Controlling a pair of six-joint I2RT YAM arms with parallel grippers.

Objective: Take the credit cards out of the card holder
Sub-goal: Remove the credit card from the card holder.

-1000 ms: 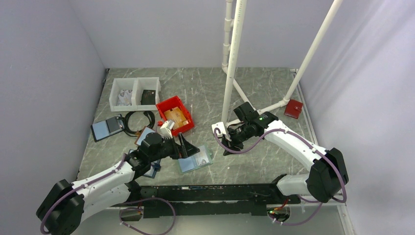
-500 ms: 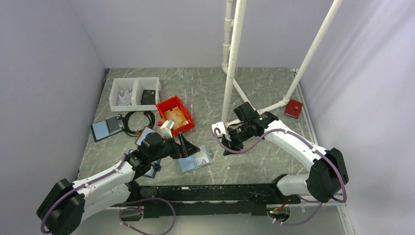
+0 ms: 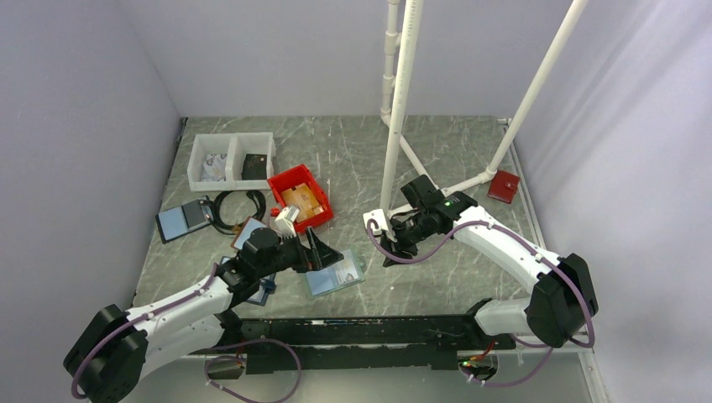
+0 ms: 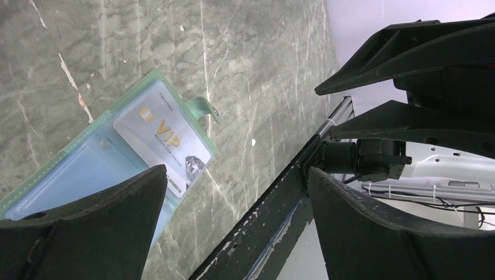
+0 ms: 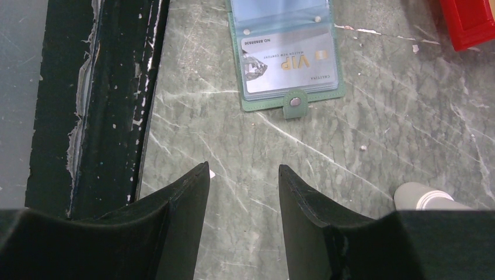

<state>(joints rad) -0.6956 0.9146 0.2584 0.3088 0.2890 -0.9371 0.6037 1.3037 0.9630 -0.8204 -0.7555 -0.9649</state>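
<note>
The card holder (image 3: 334,274) lies open and flat on the marble table near the front edge. It has a teal-green edge, pale blue clear pockets and a small snap tab. A pale VIP credit card (image 4: 160,137) sits inside one pocket, and it also shows in the right wrist view (image 5: 289,70). No orange-tan card is in view. My left gripper (image 3: 323,250) is open and empty, hovering just above the holder's left side (image 4: 117,157). My right gripper (image 3: 391,250) is open and empty, to the right of the holder (image 5: 286,52) and apart from it.
A red bin (image 3: 300,197), a white two-compartment tray (image 3: 231,158), a black cable coil (image 3: 237,208), a navy-edged folder (image 3: 183,220) and a brown-edged folder (image 3: 249,228) lie at the left. White poles (image 3: 401,109) stand behind. A black rail (image 3: 361,327) runs along the front edge.
</note>
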